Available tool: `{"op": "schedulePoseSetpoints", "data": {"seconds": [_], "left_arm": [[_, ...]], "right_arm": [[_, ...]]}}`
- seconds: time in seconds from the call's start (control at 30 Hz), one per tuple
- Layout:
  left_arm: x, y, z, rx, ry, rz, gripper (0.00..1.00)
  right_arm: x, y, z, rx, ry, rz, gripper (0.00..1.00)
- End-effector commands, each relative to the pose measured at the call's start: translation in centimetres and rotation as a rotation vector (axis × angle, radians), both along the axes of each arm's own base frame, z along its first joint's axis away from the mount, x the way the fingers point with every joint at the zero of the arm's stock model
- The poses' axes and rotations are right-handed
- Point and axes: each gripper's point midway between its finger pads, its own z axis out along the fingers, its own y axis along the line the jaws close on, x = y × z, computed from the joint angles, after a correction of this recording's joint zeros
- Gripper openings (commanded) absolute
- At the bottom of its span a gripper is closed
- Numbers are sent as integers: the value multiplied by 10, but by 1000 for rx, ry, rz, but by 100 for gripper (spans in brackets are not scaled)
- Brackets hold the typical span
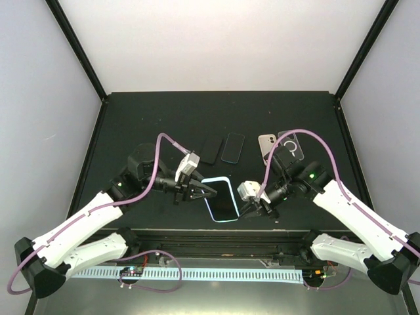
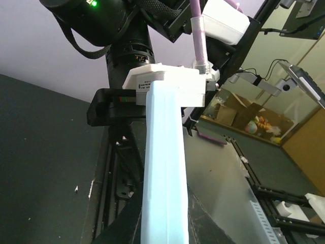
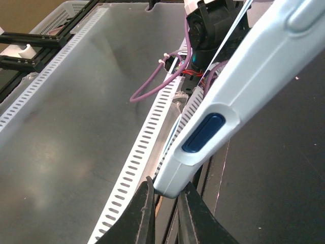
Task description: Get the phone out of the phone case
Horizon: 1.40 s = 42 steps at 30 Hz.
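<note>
The phone in its light-blue case (image 1: 220,199) is held between both grippers above the table's near edge, its dark screen facing up. My left gripper (image 1: 209,191) is shut on the case's left edge. In the left wrist view the pale blue case edge (image 2: 165,168) runs up between my dark fingers (image 2: 114,226). My right gripper (image 1: 253,205) is shut on the case's right near corner. In the right wrist view the case (image 3: 238,96), with a dark blue side button (image 3: 203,133), sits pinched between the right gripper's (image 3: 165,206) two fingertips.
Along the back stand a dark phone (image 1: 210,149), another phone with a teal rim (image 1: 232,147), a beige phone (image 1: 267,146) and a clear case (image 1: 293,146). The black table (image 1: 164,118) has frame posts at its corners. A slotted cable duct (image 1: 197,272) runs below the near edge.
</note>
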Motion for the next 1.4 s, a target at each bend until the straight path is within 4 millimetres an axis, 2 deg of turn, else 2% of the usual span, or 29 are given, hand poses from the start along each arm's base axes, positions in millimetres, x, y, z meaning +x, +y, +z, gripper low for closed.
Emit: {"op": "schedulePoseSetpoints", "data": {"seconds": [0.0, 0.3, 0.47, 0.8, 0.93, 1.1, 1.17, 1.23, 1.37], "left_arm": [[-31, 9, 45, -103, -24, -161, 1], [-39, 10, 41, -81, 30, -231, 2], [-45, 12, 40, -75, 46, -277, 2], [-47, 14, 34, -69, 39, -275, 2], [-47, 14, 33, -73, 26, -267, 2], [-47, 16, 38, -113, 10, -246, 2], [-44, 15, 39, -115, 6, -221, 1], [-39, 14, 38, -113, 5, -185, 2], [-31, 12, 32, -110, 1, -125, 2]], "right_arm": [[19, 5, -4, -11, -128, -10, 4], [21, 4, -12, -44, -158, 46, 5], [35, 5, -15, -89, -221, 31, 9], [44, 14, -2, -44, -153, -22, 7], [57, 20, 10, 13, -107, -109, 7], [86, 31, 35, 89, -122, -299, 22], [93, 33, 47, 131, -134, -349, 32], [100, 33, 58, 165, -151, -400, 37], [107, 34, 65, 175, -151, -438, 46]]}}
